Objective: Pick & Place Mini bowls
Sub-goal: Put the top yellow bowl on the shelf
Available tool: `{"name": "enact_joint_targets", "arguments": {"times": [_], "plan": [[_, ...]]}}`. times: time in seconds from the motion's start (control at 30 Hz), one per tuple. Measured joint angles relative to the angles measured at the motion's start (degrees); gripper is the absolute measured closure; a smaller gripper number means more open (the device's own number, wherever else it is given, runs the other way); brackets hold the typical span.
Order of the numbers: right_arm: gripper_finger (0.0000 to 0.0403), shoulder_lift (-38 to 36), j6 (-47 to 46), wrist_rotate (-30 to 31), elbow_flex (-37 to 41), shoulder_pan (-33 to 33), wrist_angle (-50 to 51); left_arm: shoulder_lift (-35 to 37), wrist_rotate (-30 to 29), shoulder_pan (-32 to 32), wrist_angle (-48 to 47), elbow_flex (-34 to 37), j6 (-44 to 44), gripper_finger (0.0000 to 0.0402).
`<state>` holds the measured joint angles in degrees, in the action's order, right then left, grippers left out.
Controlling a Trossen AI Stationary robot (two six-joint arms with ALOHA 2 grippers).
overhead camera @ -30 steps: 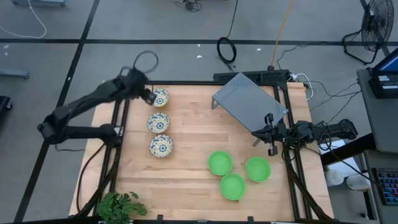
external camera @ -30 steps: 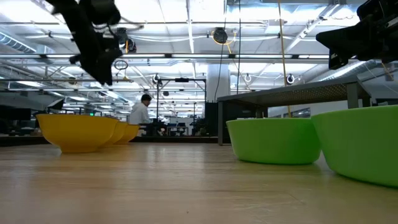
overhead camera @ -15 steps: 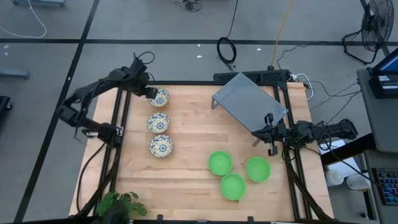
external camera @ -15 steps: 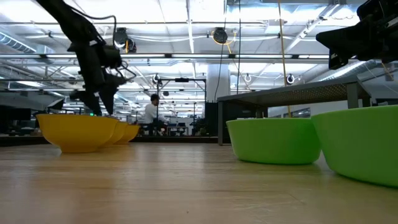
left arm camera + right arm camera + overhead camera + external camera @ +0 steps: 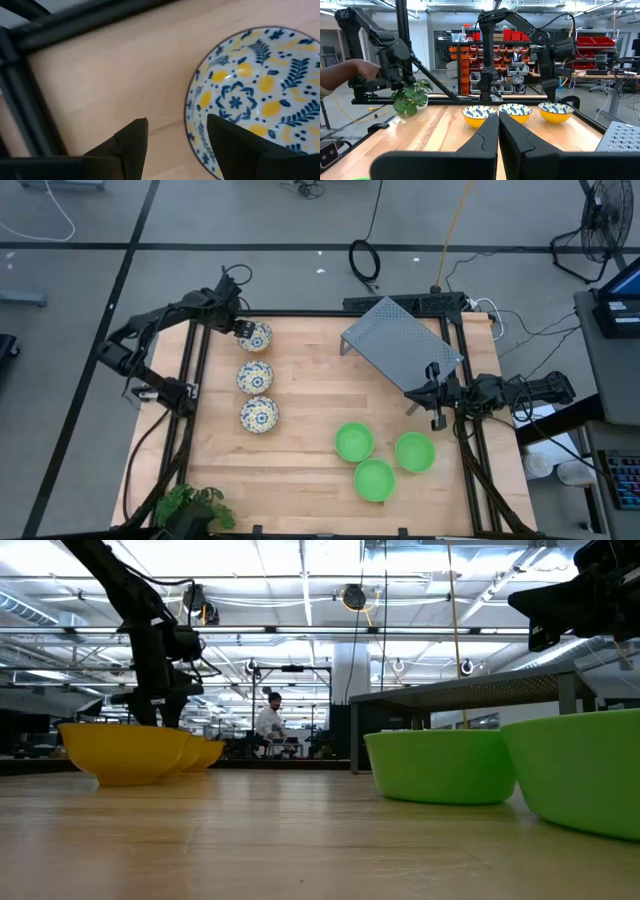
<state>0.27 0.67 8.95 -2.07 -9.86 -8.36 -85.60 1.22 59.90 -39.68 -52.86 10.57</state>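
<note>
From above, three floral mini bowls [image 5: 256,376] stand in a column near the table's [image 5: 320,440] left edge and three green mini bowls [image 5: 384,455] cluster at the front right, while the left gripper [image 5: 241,330] hangs at the rim of the farthest floral bowl [image 5: 259,336]. The right gripper [image 5: 437,397] rests beside the grey rack [image 5: 400,345]. The left wrist view shows that gripper's fingers [image 5: 132,145] parted, straddling the bowl's rim without pinching it, and the right wrist view shows the right fingers [image 5: 487,137] pressed together, empty.
</note>
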Motion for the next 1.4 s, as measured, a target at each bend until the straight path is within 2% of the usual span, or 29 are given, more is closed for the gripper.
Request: {"name": "enact_joint_targets", "arguments": {"times": [0.1, 0.27, 0.43, 0.87, 1.07, 1.27, 1.4], "plan": [[0.0403, 0.0, 0.0, 0.0, 0.0, 0.0, 0.0, -1.7, 0.1, -0.8, -0.5, 0.0, 0.2, 0.0195], [0.0403, 0.0, 0.0, 0.0, 0.0, 0.0, 0.0, -2.8, -3.9, -1.9, -0.5, 0.0, 0.5, 0.0195], [0.0403, 0.0, 0.0, 0.0, 0.0, 0.0, 0.0, -2.4, -2.9, -1.9, -0.9, 0.0, 0.7, 0.0202], [0.0403, 0.0, 0.0, 0.0, 0.0, 0.0, 0.0, -2.5, -1.3, -2.8, -0.8, 0.0, 1.2, 0.0328], [0.0403, 0.0, 0.0, 0.0, 0.0, 0.0, 0.0, -2.2, -0.9, -2.8, -0.1, 1.3, 1.6, 0.037], [0.0403, 0.0, 0.0, 0.0, 0.0, 0.0, 0.0, -2.3, -1.6, -2.8, 0.6, 1.7, 1.3, 0.0361], [0.0403, 0.0, 0.0, 0.0, 0.0, 0.0, 0.0, -2.4, -2.2, -3.1, 0.7, 1.9, -1.9, 0.0359]]}}
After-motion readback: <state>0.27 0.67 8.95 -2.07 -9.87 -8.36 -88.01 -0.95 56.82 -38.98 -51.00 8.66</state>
